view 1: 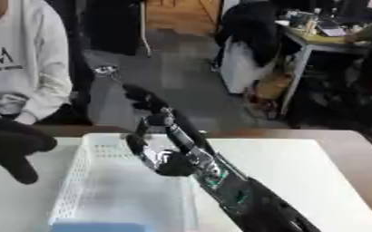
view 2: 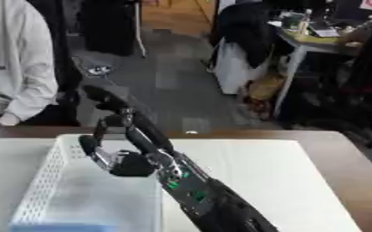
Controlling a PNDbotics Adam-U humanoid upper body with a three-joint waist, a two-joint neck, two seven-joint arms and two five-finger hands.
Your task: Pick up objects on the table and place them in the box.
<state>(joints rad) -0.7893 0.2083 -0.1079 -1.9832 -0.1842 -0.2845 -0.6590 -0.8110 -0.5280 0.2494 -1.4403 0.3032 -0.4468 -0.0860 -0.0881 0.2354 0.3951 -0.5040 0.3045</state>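
Over the white basket (view 1: 78, 181) the right hand (view 2: 125, 152) hangs with fingers stretched and holding nothing, so a drop looks done, the left hand (view 1: 11, 145) is too dark to read, and the next move needs another object, none showing.

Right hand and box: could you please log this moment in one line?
right hand: open, over box | holding: nothing visible | left hand: at left edge
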